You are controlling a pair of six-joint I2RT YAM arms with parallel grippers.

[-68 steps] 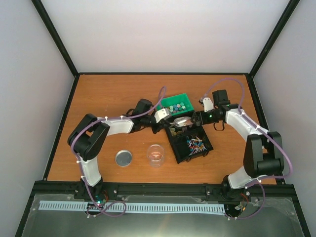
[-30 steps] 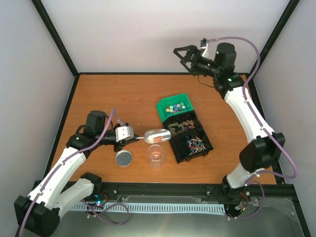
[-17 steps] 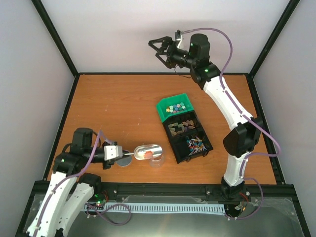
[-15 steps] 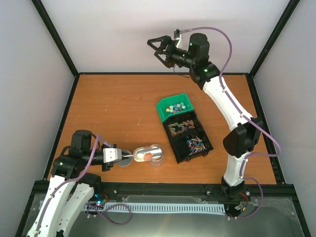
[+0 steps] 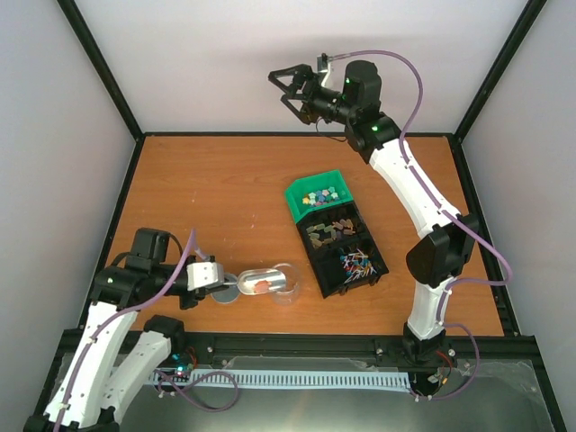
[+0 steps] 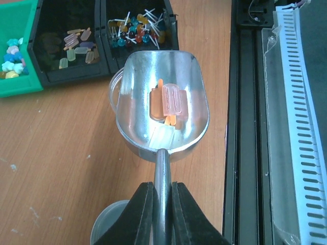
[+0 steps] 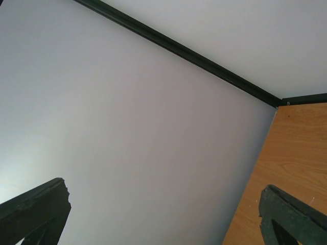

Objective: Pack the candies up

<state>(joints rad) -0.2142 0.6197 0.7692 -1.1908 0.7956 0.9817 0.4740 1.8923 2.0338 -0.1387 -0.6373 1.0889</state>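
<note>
The left gripper (image 6: 162, 190) is clamped tight on the thin metal handle of a scoop (image 6: 163, 109), one black finger pressed to each side of the stem. The scoop's bowl lies level, mouth away from the wrist, and carries a few pink and orange lolly-shaped pieces (image 6: 171, 102). It sits over a clear cup (image 5: 289, 284); whether metal touches the rim is hard to say from either view. A round grey lid (image 5: 225, 290) lies on the wood under the handle.

The right gripper (image 5: 281, 90) is held high against the back wall with its jaws spread wide and nothing between them; its wrist camera sees only wall and a corner of the table.

The candies (image 5: 321, 194) lie in a green bin (image 5: 300, 193), well apart from both grippers. They are a loose heap of small blue, white, yellow and pink chunks with no common direction; the heap stretches along the bin's length, which runs left to right in the top view, tilted up to the right. Touching that bin on its near side are two black bins (image 5: 317, 263), one with lolly-shaped pieces, the nearer with coloured sticks (image 5: 357, 263).

All of it rests on an orange-brown wooden table (image 5: 207, 189) edged in black, with plain white walls on three sides.
</note>
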